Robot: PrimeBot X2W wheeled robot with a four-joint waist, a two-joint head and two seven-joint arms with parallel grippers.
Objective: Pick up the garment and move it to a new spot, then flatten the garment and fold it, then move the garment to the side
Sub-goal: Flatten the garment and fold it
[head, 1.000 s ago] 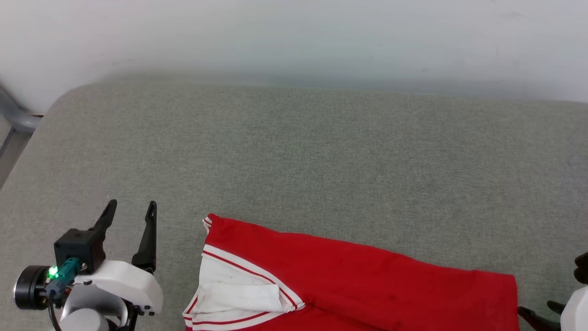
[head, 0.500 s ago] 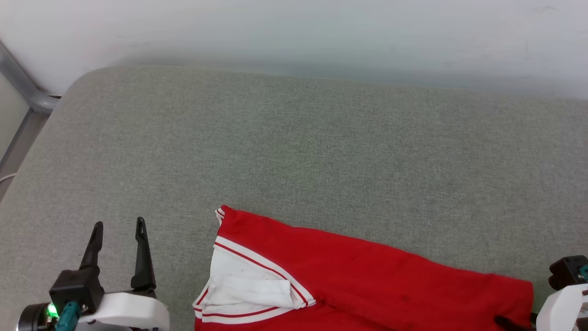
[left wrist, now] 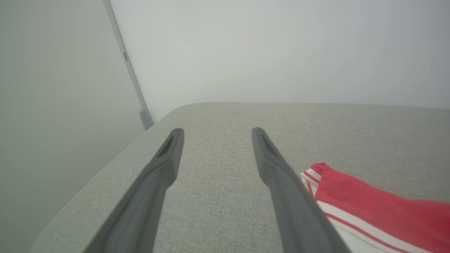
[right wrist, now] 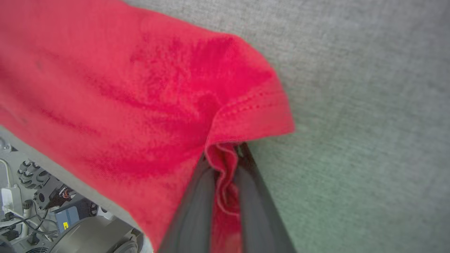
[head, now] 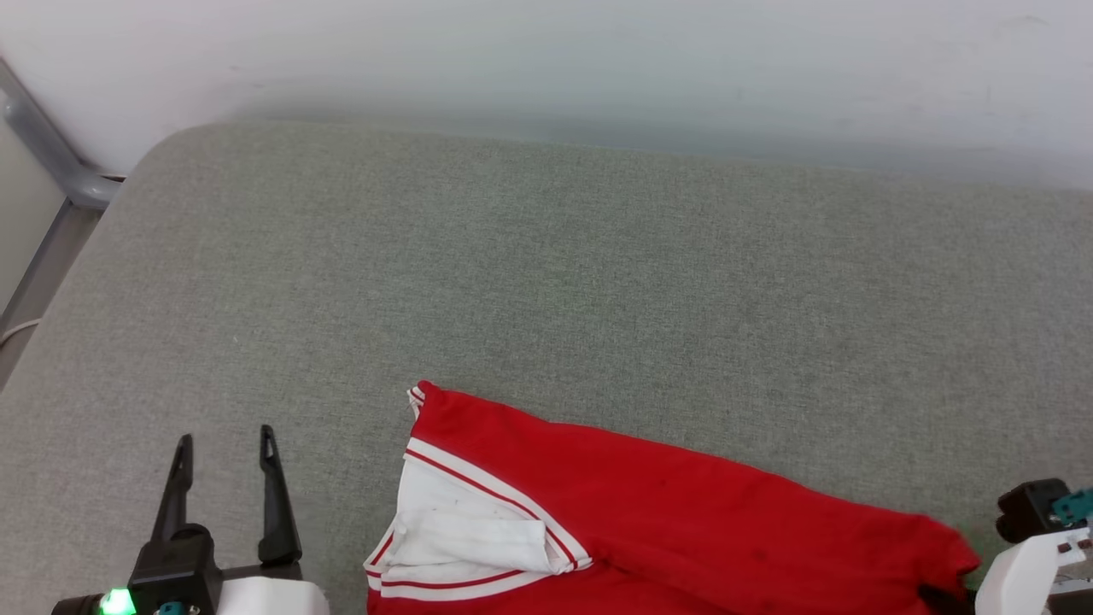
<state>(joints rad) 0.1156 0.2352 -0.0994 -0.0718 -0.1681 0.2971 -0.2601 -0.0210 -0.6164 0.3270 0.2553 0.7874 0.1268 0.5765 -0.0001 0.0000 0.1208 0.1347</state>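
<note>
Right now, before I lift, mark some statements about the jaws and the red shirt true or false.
1. The right arm's jaws are pinched on a corner of the red jersey T-shirt. True.
2. The left arm's jaws grip the white short sleeve. False: they stand open, clear of it, over the grey fabric cushion.
3. The sleeve lies at the shirt's end nearer the left arm. True.
4. A printed number shows on the shirt. False: only plain red and striped trim show.

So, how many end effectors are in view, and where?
2. The left end effector, open, is at lower left over the grey fabric cushion, beside the red jersey T-shirt with white sleeves. The right end effector is at lower right, shut on that shirt's hem corner.
</note>
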